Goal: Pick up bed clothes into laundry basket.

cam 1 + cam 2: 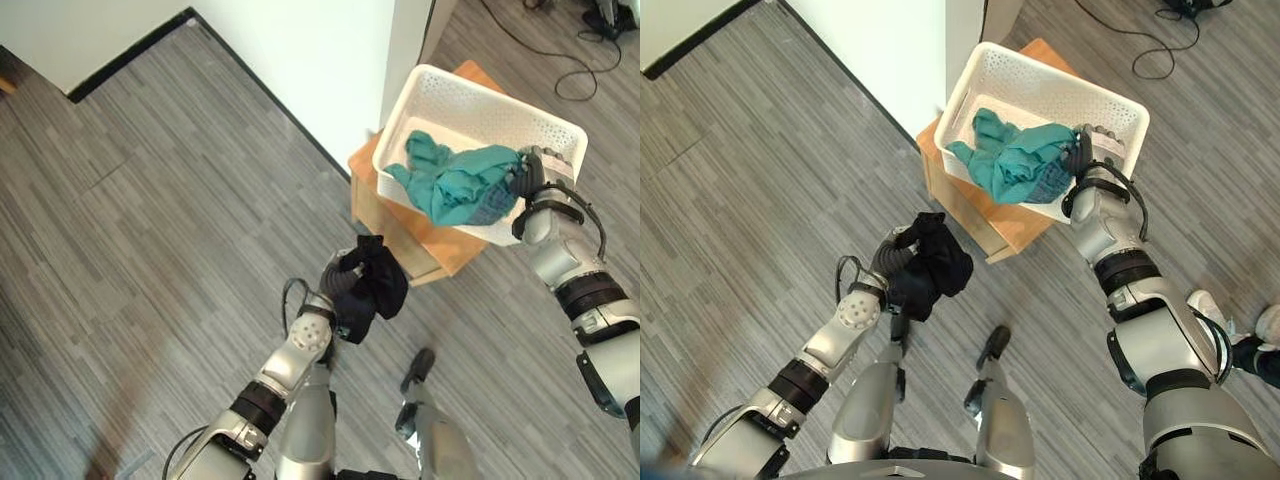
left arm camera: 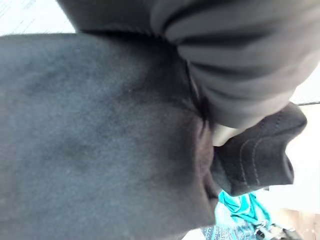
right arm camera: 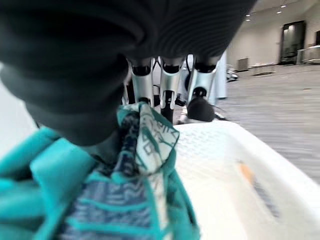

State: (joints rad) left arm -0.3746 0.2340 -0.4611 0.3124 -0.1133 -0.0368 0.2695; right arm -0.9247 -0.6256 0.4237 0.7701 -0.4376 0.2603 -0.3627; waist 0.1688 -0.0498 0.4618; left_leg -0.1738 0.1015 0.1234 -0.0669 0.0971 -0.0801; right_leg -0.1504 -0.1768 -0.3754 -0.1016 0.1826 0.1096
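A white perforated laundry basket (image 1: pixel 440 78) stands on a small wooden stand (image 1: pixel 455 250). Inside it lies a bunched teal cloth (image 1: pixel 455 180), patterned at one end (image 3: pixel 145 135). My right hand (image 1: pixel 530 178) is at the basket's right rim, its fingers (image 3: pixel 170 82) opening on that patterned end, which rises to the palm. My left hand (image 1: pixel 338 282) hangs above the floor, in front and to the left of the stand, shut on a crumpled black cloth (image 1: pixel 375 285). A ribbed finger shows over the black cloth (image 2: pixel 100 140) in the left wrist view.
A white wall corner with dark skirting (image 1: pixel 300 60) runs behind the stand. Grey wood-pattern floor (image 1: pixel 150 250) spreads to the left. A thin cable (image 1: pixel 570 60) lies on the floor behind the basket. A person's shoes (image 1: pixel 1255 330) show at the right edge.
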